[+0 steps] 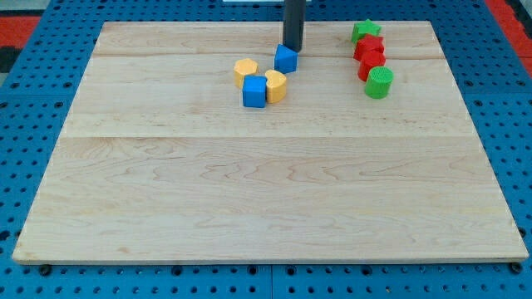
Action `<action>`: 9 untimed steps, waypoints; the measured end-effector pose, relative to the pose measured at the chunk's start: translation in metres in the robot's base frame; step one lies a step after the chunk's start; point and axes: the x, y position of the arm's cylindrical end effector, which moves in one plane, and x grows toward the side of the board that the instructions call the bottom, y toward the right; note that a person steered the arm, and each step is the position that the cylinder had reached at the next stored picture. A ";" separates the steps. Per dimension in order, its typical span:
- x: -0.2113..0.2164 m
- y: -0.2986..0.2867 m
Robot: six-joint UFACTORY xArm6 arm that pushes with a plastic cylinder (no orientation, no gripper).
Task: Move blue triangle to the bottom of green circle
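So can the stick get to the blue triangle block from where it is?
Probably yes. My tip is already right at the blue triangle, on its top-right side, with no other block between them.

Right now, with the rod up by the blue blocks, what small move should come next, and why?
Probably a short push toward the view's lower right. My tip sits at the upper edge of the blue triangle, while the green circle lies to the view's right and slightly lower, at the bottom of the red blocks.
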 end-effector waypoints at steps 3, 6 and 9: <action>0.071 0.002; 0.139 -0.043; 0.164 -0.029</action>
